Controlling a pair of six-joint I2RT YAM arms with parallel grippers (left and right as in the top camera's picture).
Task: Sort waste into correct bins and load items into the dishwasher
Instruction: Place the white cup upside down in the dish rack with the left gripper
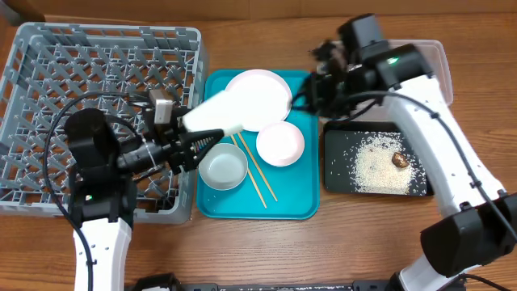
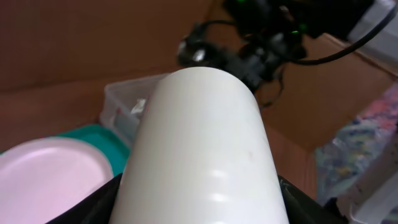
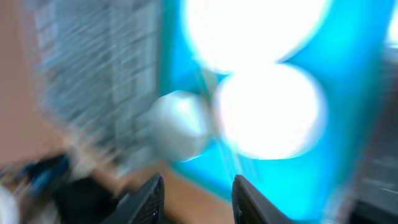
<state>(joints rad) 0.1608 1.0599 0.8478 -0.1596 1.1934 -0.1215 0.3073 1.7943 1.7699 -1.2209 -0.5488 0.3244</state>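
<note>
The left gripper (image 1: pixel 198 137) is clamped on the small white cup (image 1: pixel 212 115), with a finger on either side of it. In the left wrist view the cup's smooth white wall (image 2: pixel 199 143) fills the lower middle of the frame. It is held on its side over the upper left corner of the teal tray (image 1: pixel 299 198), between the grey dish rack (image 1: pixel 48 97) and the large white plate (image 1: pixel 262 97).

The plate lies at the back of the teal tray. The small pinkish-white dish (image 1: pixel 280 144) is just in front of it and the grey bowl (image 1: pixel 223 168) sits to the left. The wooden chopsticks (image 1: pixel 257 174) lie slanted between bowl and dish.

The right gripper (image 1: pixel 323 85) hangs over the right rear edge of the teal tray. Its wrist view is badly smeared, but the two fingers (image 3: pixel 149 199) stand narrowly apart with nothing between them.

To the right, the black tray (image 1: pixel 335 162) holds the scattered rice (image 1: pixel 376 170) and the brown lump (image 1: pixel 400 159). Behind it, the right arm mostly covers the clear tub (image 1: pixel 436 61). A pale scrap with a hint of red inside the tub (image 2: pixel 138 107) may be the snack wrapper, though it is too small to be sure
</note>
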